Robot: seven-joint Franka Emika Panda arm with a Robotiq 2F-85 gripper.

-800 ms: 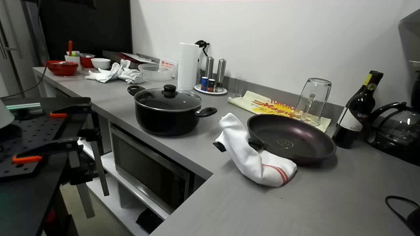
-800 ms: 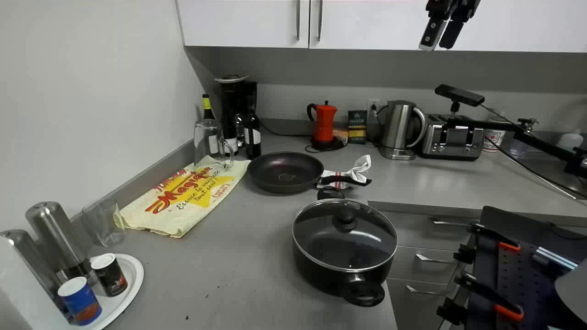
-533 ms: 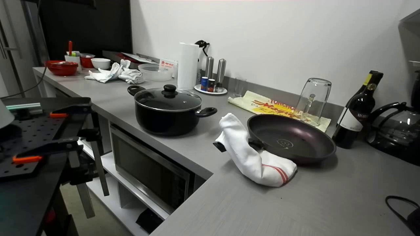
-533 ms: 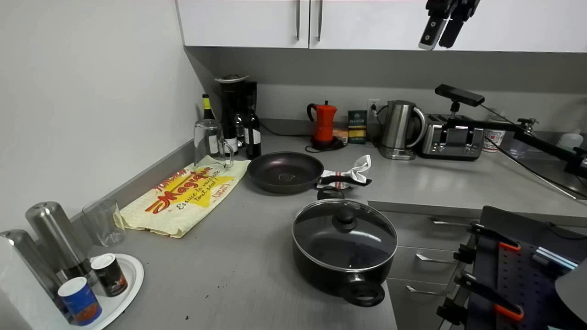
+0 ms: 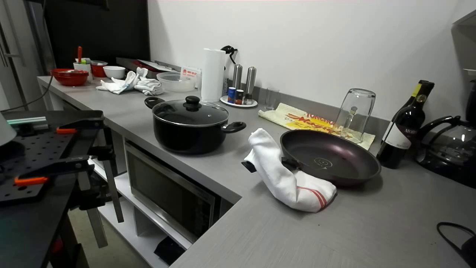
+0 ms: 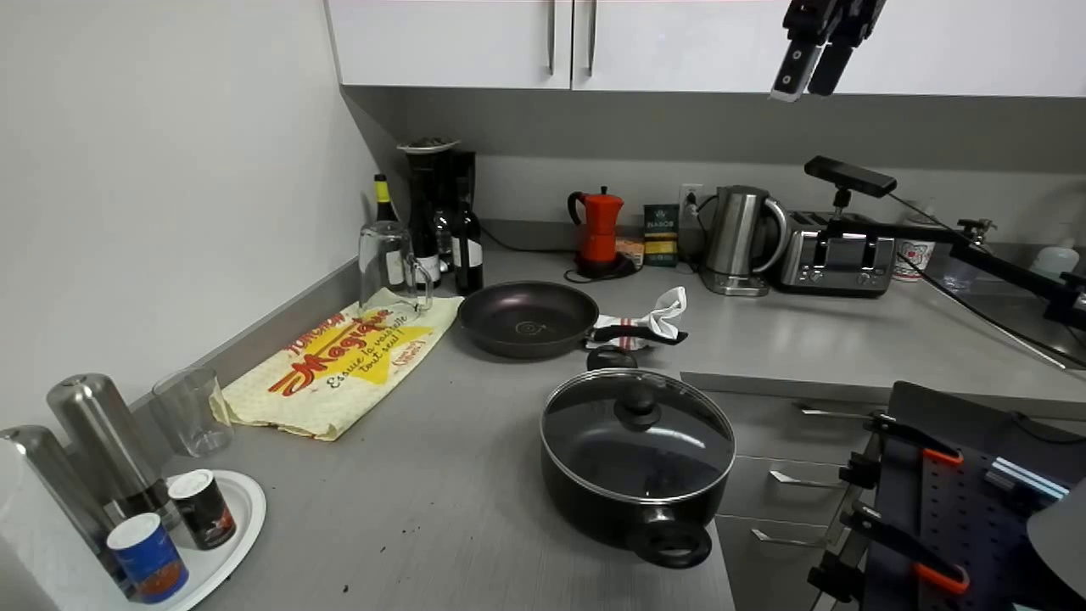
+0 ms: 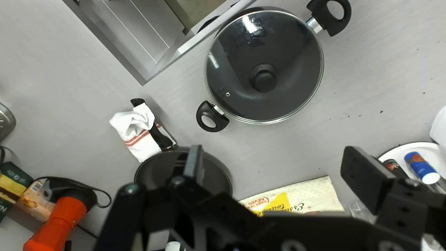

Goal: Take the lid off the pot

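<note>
Wrist view, looking down: the lid (image 7: 264, 68) sits flat on the pot (image 5: 189, 139), its black knob (image 7: 264, 82) uppermost, beyond the fingertips of the gripper (image 7: 277, 167) and well apart from them. The gripper's fingers (image 7: 360, 176) stand wide apart with nothing in their grasp, gray counter (image 7: 278, 146) showing between them. In an exterior view, the gripper hangs at the top of the frame against white cupboards (image 6: 458, 42), high above the counter and up to the right of the lid. Both exterior views show the pot upright near the counter's edge. Just beside it, not touching, rests the pan (image 6: 526, 318), a red-striped white towel (image 5: 279, 167) lying across the pan's handle. Toward the wall (image 5: 297, 48), a printed yellow cloth (image 6: 348, 365) is spread, a glass jug (image 5: 353, 115) on one end of it and a wine bottle (image 5: 403, 126) near. A white plate (image 6: 248, 513) carries a blue canister (image 6: 153, 560) and a black canister (image 6: 208, 513). Farther off stand a red moka maker (image 6: 602, 225), a kettle (image 6: 738, 242) and a toaster (image 6: 844, 255).
</note>
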